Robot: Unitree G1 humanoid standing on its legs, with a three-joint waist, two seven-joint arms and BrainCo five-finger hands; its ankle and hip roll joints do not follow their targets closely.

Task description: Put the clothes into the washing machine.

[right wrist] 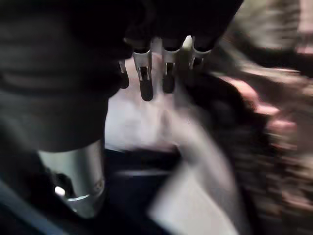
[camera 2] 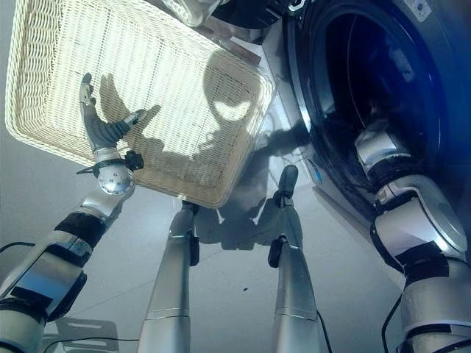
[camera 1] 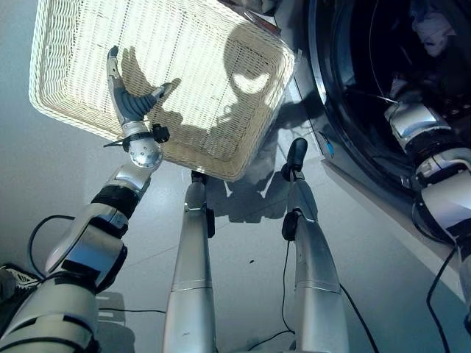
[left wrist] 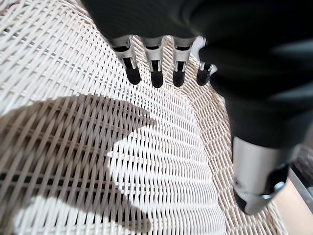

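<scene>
Clothes (right wrist: 142, 122) lie past right hand's (right wrist: 156, 73) straight fingers inside washing machine (camera 2: 368, 95).

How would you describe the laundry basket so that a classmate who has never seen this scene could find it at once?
Start at the dark round opening of the washing machine on the robot's right. On the pale floor to its left lies the basket, a wide, shallow, cream wicker rectangle with a woven rim. The left hand hovers open over it, fingers straight.
</scene>
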